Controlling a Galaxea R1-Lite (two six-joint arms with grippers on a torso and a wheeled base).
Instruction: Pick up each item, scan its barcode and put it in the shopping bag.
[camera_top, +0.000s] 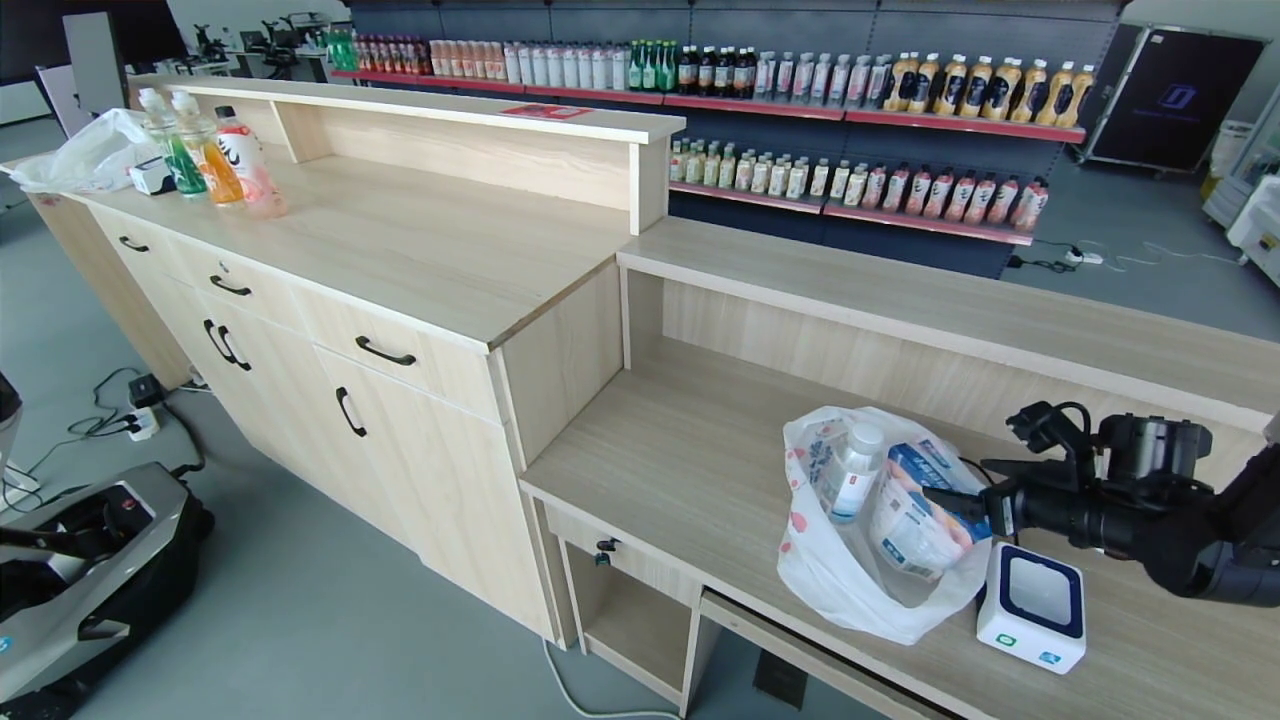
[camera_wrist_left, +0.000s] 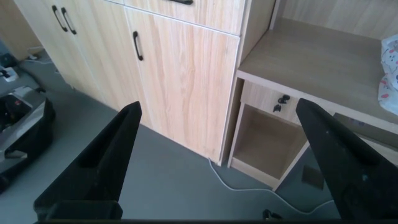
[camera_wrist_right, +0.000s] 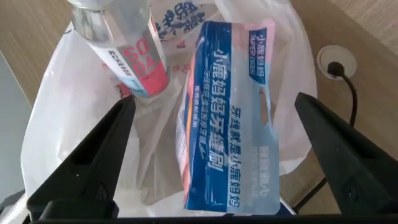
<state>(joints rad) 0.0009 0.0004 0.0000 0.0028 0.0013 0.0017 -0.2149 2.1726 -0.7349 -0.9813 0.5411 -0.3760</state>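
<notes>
A white shopping bag lies open on the low counter. Inside it are a clear bottle with a white cap and a blue and white packet. My right gripper is open at the bag's mouth, its fingers standing wide on either side of the packet without gripping it. A white barcode scanner sits just right of the bag. My left gripper is open and holds nothing, out over the floor in front of the cabinet doors.
Three drink bottles and another plastic bag stand at the far left of the higher counter. A raised back ledge runs behind the low counter. Stocked drink shelves line the far wall.
</notes>
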